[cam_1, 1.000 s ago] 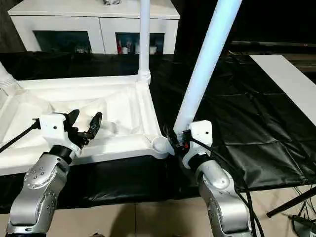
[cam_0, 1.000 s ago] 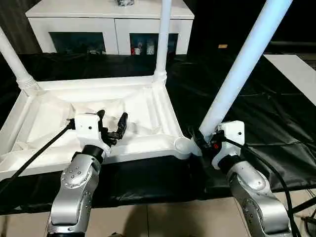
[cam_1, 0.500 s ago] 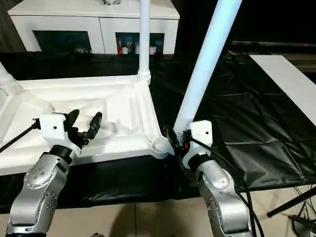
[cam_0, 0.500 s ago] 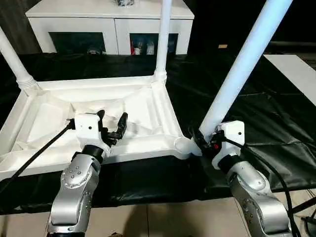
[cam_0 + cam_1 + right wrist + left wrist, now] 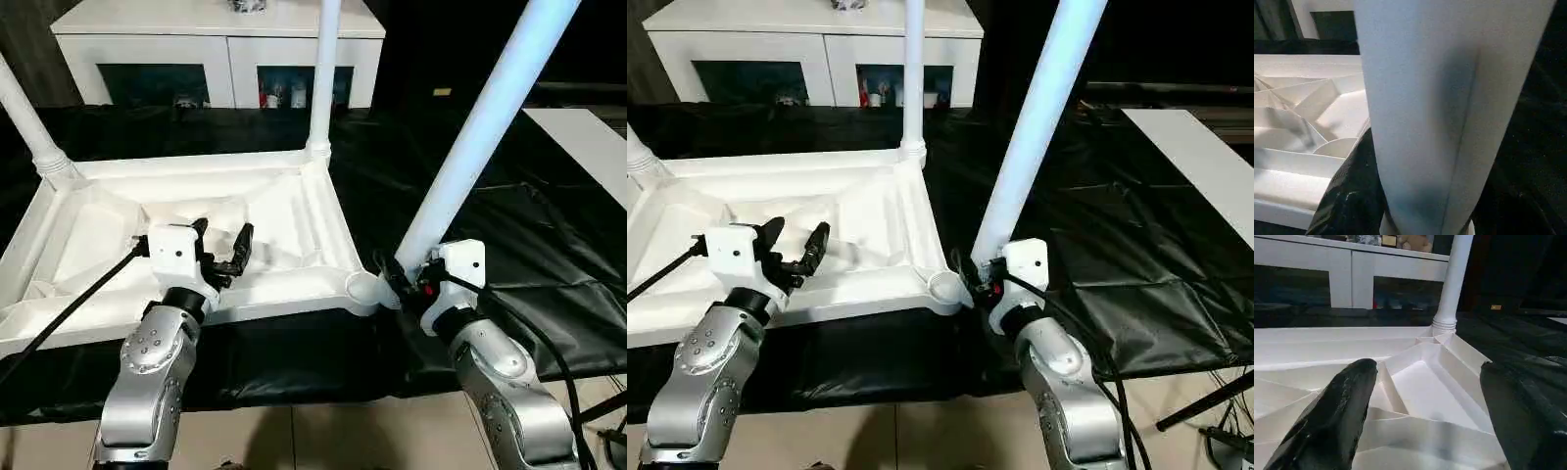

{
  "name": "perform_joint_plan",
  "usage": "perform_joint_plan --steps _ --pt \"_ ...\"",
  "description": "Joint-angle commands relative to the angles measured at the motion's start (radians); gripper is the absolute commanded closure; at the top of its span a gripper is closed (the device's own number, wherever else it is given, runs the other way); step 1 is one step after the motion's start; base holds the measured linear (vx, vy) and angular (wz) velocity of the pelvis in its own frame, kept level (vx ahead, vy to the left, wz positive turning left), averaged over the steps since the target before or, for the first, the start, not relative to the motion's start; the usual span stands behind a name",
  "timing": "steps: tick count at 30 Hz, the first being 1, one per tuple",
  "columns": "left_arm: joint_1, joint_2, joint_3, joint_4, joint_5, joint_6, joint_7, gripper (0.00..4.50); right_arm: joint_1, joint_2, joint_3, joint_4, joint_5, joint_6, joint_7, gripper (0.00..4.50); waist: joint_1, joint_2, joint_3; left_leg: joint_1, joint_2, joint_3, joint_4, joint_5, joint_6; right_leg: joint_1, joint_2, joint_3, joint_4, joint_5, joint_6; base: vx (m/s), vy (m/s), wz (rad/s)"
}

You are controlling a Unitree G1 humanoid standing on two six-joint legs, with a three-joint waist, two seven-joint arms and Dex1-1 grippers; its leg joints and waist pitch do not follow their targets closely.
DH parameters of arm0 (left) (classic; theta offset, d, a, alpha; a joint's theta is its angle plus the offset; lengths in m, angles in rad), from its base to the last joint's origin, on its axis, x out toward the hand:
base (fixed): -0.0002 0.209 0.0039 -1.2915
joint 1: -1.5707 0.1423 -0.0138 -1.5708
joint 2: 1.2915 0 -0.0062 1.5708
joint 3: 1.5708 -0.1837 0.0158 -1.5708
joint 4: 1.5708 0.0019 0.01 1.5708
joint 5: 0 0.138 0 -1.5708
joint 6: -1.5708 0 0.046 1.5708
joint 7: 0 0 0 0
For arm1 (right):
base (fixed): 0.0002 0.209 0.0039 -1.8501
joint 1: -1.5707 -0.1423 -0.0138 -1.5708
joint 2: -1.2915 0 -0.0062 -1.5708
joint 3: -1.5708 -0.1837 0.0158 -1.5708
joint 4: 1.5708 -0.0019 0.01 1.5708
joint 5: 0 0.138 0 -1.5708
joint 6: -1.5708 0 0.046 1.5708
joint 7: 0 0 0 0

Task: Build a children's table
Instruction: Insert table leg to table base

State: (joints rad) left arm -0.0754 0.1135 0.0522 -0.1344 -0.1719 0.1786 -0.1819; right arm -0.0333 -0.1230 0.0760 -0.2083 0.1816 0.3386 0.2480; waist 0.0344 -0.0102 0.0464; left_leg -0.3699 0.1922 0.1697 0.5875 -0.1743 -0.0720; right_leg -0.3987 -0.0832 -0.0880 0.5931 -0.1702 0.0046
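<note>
Table top (image 5: 294, 211) lies upside down on the black sheet (image 5: 509, 225), ribbed underside facing up. Two legs stand fitted in sockets: one at the far right corner (image 5: 323, 69), one at the far left corner (image 5: 29, 122).

Near right corner socket (image 5: 361, 287) is bare and round, still without a leg.

Right hand (image 5: 407, 279) is clamped around the thick lower end of a third leg (image 5: 480, 132). That leg leans up and away to the right, its foot just beside the bare socket. Whether the foot touches the socket rim is hard to tell from the head views. In the right wrist view the leg (image 5: 1449, 107) sits between the dark fingers (image 5: 1349, 196).

Left hand (image 5: 225, 253) hovers over the near part of the underside, fingers spread, grasping nothing. Left wrist view shows both fingers (image 5: 1332, 416) apart with ribs beneath.

White cabinet (image 5: 216, 44) with glass doors stands behind the sheet.
</note>
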Motion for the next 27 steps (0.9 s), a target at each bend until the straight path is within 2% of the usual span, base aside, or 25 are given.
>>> perform_joint_plan --steps 1,27 --pt "0.008 0.005 -0.006 -0.012 0.006 -0.004 -0.001 0.69 -0.001 -0.005 0.0 0.017 -0.009 0.015 0.0 2.64 0.001 0.005 -0.049 0.004 0.032 -0.016 -0.081 -0.382 -0.004 0.031 -0.048 0.051 -0.092 -0.397 -0.064 0.0 0.0 0.0" --pt "0.008 0.005 -0.006 -0.012 0.006 -0.004 -0.001 0.69 -0.001 -0.005 0.0 0.017 -0.009 0.015 0.0 2.64 0.001 0.005 -0.048 0.005 0.032 -0.016 -0.081 -0.391 -0.005 0.03 -0.048 0.05 -0.095 -0.416 -0.059 0.0 0.0 0.0"
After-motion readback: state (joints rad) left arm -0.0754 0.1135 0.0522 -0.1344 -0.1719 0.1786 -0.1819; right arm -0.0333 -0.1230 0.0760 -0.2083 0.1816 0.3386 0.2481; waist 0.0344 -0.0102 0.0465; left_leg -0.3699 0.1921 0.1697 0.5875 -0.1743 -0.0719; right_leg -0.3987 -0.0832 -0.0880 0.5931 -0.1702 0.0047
